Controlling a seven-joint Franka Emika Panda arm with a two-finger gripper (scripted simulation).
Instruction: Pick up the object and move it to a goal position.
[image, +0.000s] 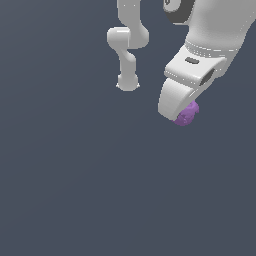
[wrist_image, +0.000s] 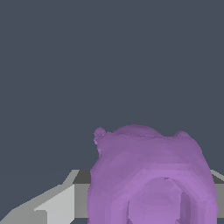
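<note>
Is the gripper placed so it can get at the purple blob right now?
Probably yes: the gripper is already right at the purple blob, which fills the wrist view between grey fingers. Nothing else is in the way. Whether it is clamped is unclear.

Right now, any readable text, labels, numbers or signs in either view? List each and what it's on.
None. No text, label, brand, number or sign shows in either view.
White robot gripper: plain shell, only a dark slot, no lettering.
Small purple lumpy blob: bare bumpy surface, also blank up close in the wrist view.
Dark grey-blue floor: unmarked.
</note>
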